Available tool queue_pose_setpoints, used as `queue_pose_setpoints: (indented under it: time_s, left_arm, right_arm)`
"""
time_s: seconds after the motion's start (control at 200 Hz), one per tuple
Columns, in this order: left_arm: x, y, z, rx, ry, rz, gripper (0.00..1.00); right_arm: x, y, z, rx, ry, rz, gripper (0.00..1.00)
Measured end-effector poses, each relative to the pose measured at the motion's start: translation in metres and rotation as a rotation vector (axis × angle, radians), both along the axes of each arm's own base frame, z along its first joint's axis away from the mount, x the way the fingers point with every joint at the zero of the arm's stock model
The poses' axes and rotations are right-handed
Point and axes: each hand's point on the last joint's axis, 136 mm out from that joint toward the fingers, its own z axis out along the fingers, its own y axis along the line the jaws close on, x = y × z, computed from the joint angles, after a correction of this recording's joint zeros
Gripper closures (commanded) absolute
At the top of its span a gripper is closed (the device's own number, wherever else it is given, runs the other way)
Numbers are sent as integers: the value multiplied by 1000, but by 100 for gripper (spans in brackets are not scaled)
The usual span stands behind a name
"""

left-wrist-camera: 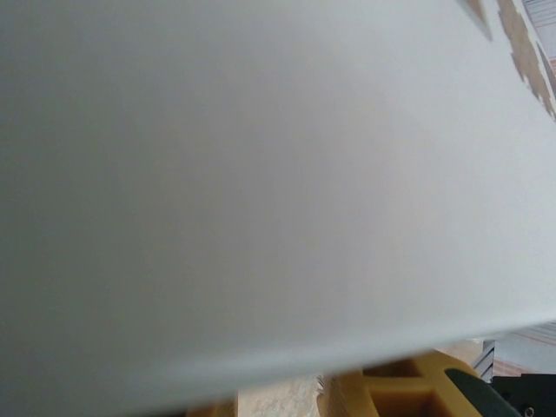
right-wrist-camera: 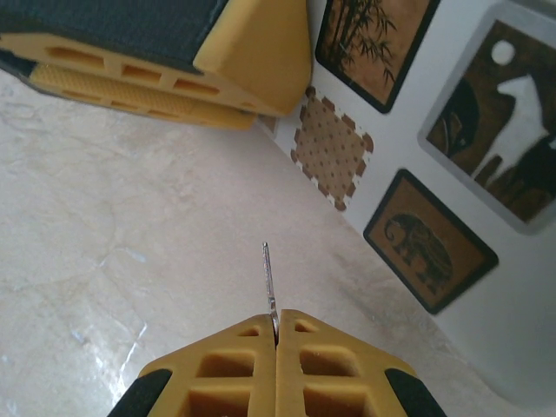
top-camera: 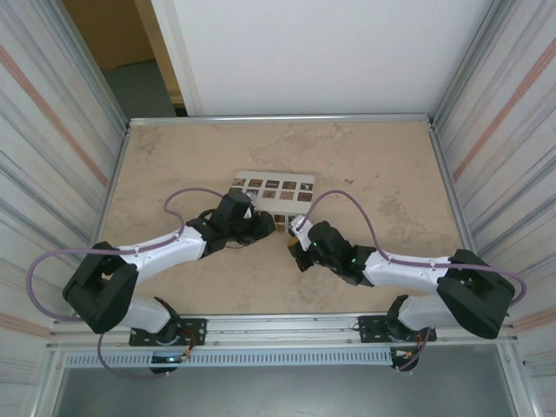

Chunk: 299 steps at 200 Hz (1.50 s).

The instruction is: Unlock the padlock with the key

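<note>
Just beside the white patterned box (right-wrist-camera: 521, 295), a thin silver key (right-wrist-camera: 268, 278) is clamped between the pressed-together fingers of the right gripper (right-wrist-camera: 277, 317), blade pointed outward for insertion, while whether the left gripper (right-wrist-camera: 261, 117) ahead is closed on the padlock cannot be told.

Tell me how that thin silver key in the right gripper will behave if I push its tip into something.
The key looks very thin, seen edge-on, so it could flex under side load. The right gripper pinches only its base, right at the jaw ends, so it may pivot or slip back when pushed.
</note>
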Motion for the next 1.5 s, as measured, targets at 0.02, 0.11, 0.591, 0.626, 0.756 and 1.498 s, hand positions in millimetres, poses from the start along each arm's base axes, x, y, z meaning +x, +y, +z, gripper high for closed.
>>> queue_pose_setpoints:
  time_s: [0.02, 0.11, 0.591, 0.626, 0.756, 1.498]
  left_arm:
    - [0, 0, 0, 0, 3, 2, 89]
    - [0, -1, 3, -1, 10, -3, 90]
    - [-3, -4, 7, -13, 22, -22, 90]
    - [-3, -4, 7, -14, 21, -22, 90]
    - [-3, -4, 7, -13, 22, -22, 90]
    - [-1, -3, 7, -15, 22, -17, 90]
  right_arm:
    - [1, 1, 0, -1, -3, 1, 100]
    - [5, 6, 1, -3, -17, 9, 100]
    - [18, 23, 7, 22, -62, 19, 100]
    - [18, 24, 6, 23, -62, 19, 100]
    - [20, 26, 6, 25, -65, 18, 100]
    - [30, 21, 13, 53, -63, 3, 100]
